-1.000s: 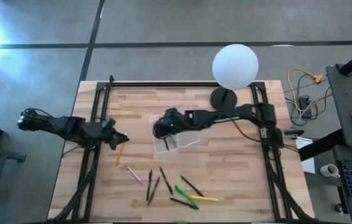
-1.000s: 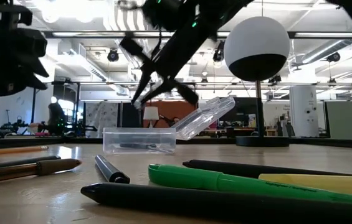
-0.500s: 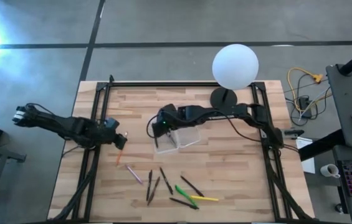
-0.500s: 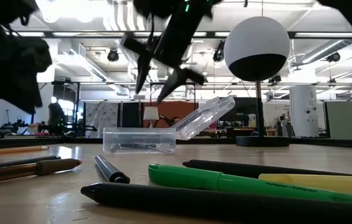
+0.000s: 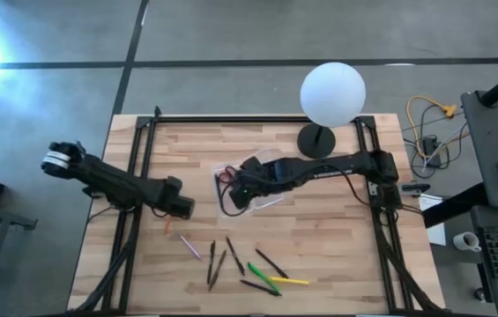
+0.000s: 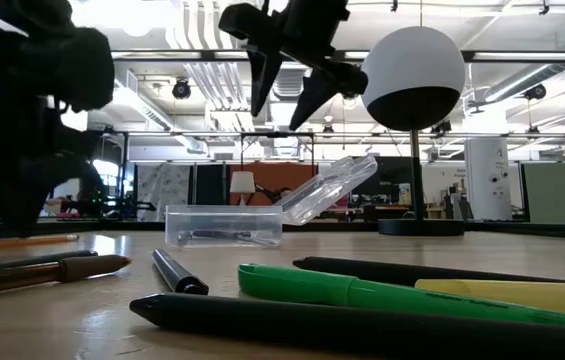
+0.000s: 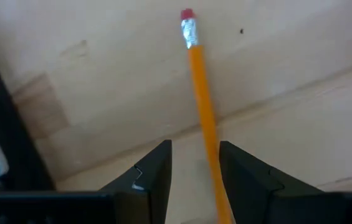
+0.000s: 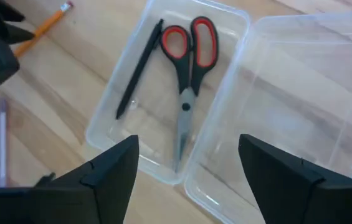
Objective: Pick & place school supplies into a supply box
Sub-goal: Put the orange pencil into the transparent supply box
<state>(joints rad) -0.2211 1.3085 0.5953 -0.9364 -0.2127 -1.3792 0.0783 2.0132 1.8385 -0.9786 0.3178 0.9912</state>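
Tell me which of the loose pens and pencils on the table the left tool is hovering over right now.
The orange pencil with the red eraser: it runs between the left tool's open fingers. The other loose pens lie in a cluster farther along the table.

An open-plan lab or workshop hall: exposed ceiling ducts (image 6: pixel 202 85) and strip lighting run overhead, a wooden desk (image 5: pixel 319 238) sits in a black metal frame on a grey concrete floor (image 5: pixel 231 35), with cables (image 5: pixel 425 119) alongside.
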